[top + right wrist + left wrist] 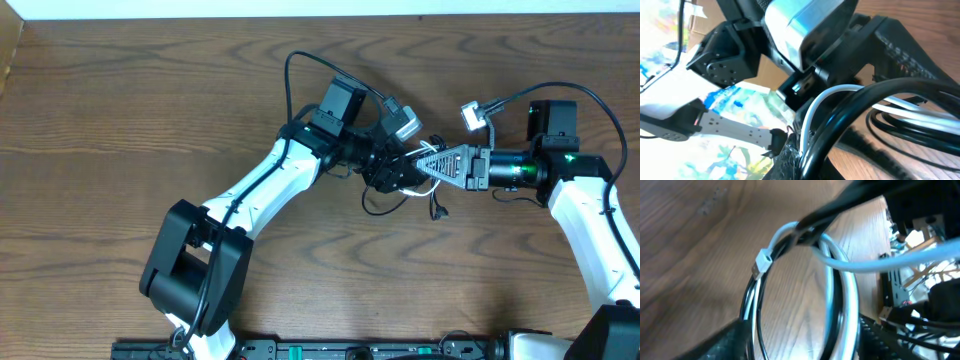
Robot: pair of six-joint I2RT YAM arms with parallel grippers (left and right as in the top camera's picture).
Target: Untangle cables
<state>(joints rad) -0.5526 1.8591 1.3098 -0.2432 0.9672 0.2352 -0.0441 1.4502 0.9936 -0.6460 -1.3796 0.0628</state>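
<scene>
cables [851,297] | black, white, looped together | between left gripper [393,171], right gripper [424,162]

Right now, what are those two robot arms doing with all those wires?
Two robot arms reach toward each other over the middle of the wooden table. The right gripper looks pinched shut on the cables, one black and one white. The left gripper is right up against the same bundle. The cords are looped together, with a small white plug showing, so they are not untangled yet.
</scene>
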